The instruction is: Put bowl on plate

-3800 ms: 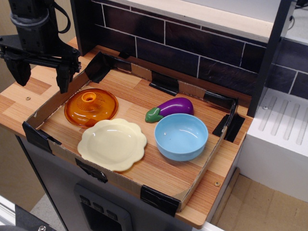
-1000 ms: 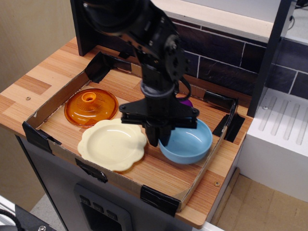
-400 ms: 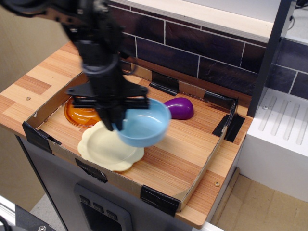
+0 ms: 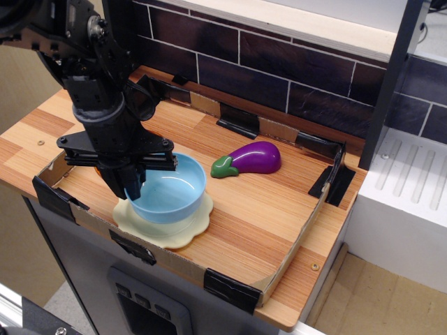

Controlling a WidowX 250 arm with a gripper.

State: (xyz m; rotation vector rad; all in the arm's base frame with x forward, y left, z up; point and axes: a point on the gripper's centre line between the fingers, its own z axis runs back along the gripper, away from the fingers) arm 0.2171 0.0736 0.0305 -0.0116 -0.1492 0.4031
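The gripper point(image 4: 128, 183) pinches the left rim of the light blue bowl point(image 4: 171, 187), which sits over the cream plate point(image 4: 166, 228) near the tabletop's front-left edge.

Bright, even indoor light from overhead; soft shadows on the tabletop point(image 4: 272, 209), faint glare on the eggplant point(image 4: 248, 158), focus sharp throughout, no blur

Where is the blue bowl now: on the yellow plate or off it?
On it. The blue bowl sits upright over the yellow plate, whose scalloped rim shows around it; the gripper is at its left rim.
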